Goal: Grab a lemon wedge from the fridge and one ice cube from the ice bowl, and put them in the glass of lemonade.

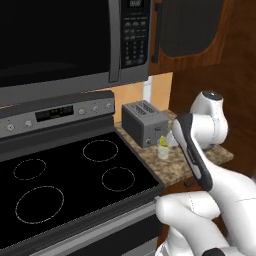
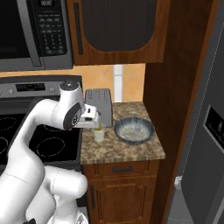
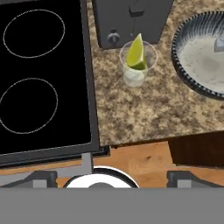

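Looking at it now, the lemon wedge is already sitting in the glass of lemonade, right ahead of and below the gripper, whose jaws are spread wide with nothing in them. So I'd say the ice cube is next: swing over to the ice bowl just off to the side, come straight down on the cube, and don't clip the glass. The wedge pokes up above the rim, yellow-green, leaning against the wall.
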### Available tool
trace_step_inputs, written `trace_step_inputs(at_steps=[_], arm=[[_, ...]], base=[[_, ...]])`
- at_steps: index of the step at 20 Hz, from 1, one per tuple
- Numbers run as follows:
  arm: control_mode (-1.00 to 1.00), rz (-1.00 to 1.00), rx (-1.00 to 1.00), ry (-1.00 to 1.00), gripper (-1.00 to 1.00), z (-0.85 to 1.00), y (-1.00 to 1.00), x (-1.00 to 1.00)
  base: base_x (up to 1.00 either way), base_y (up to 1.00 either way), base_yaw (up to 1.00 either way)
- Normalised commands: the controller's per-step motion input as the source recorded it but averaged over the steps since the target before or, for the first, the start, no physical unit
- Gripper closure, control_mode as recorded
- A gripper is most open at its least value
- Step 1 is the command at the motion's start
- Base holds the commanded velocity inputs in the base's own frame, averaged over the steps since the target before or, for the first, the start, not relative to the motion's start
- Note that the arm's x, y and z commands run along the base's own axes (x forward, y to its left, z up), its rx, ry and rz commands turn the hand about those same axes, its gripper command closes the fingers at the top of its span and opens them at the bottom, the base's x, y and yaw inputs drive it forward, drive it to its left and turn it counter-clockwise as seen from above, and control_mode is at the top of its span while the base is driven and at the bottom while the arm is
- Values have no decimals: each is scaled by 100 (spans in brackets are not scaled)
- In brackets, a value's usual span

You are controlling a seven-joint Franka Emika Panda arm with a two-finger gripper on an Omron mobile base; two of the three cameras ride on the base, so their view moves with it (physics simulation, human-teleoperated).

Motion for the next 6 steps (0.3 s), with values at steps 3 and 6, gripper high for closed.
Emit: trace_step_inputs(at_steps=[3, 6], arm=[[-100, 7, -14, 14, -100, 100, 31, -57], [-100, 0, -1, -6, -100, 78, 13, -64]], base=[[0, 0, 0], [0, 0, 0]])
